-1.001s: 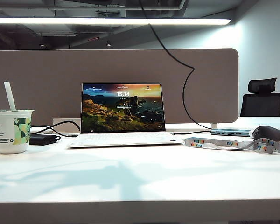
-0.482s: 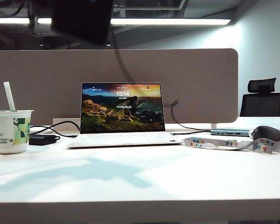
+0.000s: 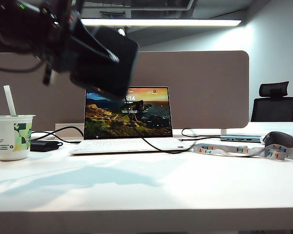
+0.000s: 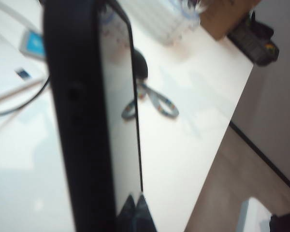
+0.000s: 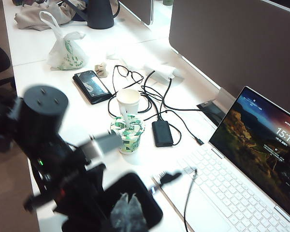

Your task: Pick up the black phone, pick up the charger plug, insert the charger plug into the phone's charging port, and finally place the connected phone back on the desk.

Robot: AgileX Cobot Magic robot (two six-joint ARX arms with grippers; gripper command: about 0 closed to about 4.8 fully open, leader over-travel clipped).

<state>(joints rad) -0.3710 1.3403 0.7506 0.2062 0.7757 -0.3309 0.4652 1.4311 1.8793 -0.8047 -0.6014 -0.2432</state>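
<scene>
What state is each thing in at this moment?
left hand: shut on the black phone
right hand: shut, empty
black phone: held in the air
charger plug: apparently seated in the phone, cable hanging
laptop: open, screen lit

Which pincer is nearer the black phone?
Left. The left pincer grips the black phone in the air; the right pincer, shut, hovers well above it.

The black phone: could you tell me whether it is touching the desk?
Apart. The exterior view shows the black phone held aloft by the left gripper before the laptop screen, well above the desk. The right gripper, shut, is well away from it.
</scene>
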